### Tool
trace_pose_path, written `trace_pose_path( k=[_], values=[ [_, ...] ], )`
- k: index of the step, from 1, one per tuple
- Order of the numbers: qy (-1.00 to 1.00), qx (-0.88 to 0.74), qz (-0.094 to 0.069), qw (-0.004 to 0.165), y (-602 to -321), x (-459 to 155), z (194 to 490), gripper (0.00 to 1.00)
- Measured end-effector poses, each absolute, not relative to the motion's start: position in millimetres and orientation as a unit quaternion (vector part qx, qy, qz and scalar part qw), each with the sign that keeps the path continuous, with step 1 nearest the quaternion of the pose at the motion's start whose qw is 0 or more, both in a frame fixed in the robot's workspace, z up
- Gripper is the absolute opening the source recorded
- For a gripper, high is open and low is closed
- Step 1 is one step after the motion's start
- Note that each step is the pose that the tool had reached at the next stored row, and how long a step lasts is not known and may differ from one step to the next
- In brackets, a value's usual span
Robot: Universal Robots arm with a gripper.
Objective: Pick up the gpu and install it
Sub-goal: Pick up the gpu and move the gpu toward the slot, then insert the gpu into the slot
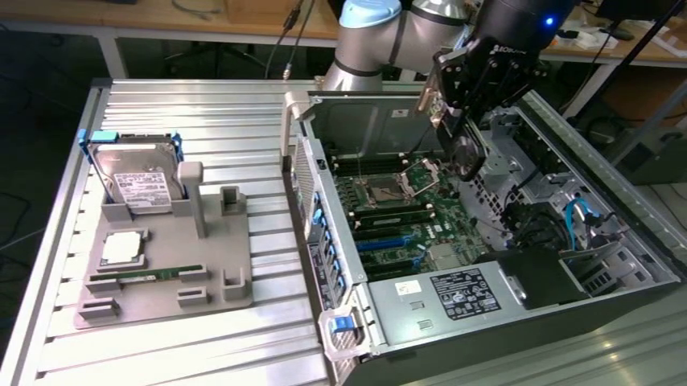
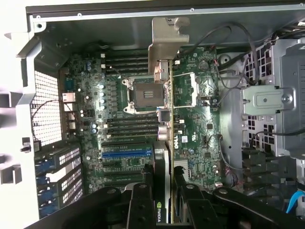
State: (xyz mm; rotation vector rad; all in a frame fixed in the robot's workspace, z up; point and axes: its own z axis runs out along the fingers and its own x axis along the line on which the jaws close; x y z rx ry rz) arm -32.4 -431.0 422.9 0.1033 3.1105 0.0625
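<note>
Beside the tray with its hard drive, the open computer case stands under the gripper, whose fingers pinch the gpu above the motherboard. The card hangs crosswise to the blue slot. A clean fit likely needs it parallel, bracket toward the grilled wall.

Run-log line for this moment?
pincer: shut on gpu | gpu: held on edge above motherboard of open case | slot: not yet seated
</note>
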Motion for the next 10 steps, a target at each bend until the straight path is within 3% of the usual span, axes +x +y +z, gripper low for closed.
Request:
trace_pose_path(
  k=[10],
  values=[
    [0.999, 0.033, 0.02, 0.014, -431.0, -26.5, 422.9, 0.27]
  ],
)
